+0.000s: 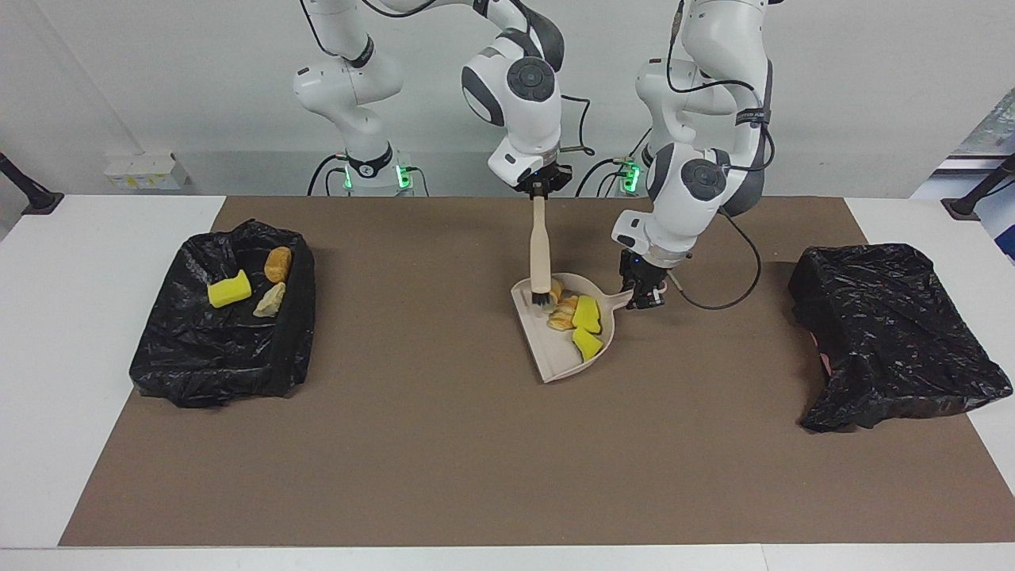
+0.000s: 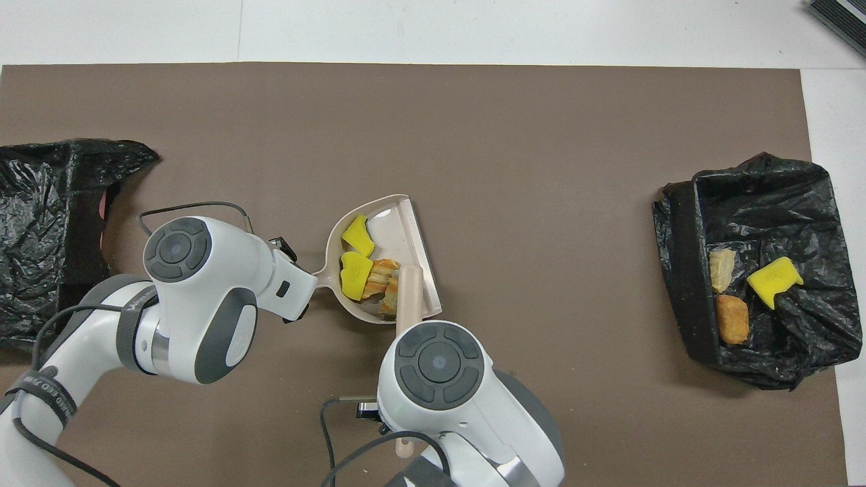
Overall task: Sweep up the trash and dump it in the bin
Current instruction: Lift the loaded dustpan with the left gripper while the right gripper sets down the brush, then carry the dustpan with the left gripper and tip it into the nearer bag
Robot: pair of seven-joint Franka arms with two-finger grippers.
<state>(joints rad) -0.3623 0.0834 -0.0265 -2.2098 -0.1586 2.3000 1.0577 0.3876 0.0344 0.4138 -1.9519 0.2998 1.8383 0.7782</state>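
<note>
Smooth beige dustpan (image 1: 564,349); spongy yellow chunks (image 1: 587,314) inside.

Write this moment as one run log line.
right gripper: holds brush | left gripper: holds dustpan handle | trash: in dustpan

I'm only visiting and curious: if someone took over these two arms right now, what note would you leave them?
Right tool: shut on the brush, bristles down in the dustpan.
Left tool: shut on the dustpan's handle, pan at mid-table.
Trash: two yellow sponge chunks and bread pieces lie in the dustpan. Three scraps already sit in the open bin at the right arm's end. A bag-covered bin sits at the left arm's end.
Done: the mat shows no loose scraps.
Left: carry the pan to a bin and tip it.
</note>
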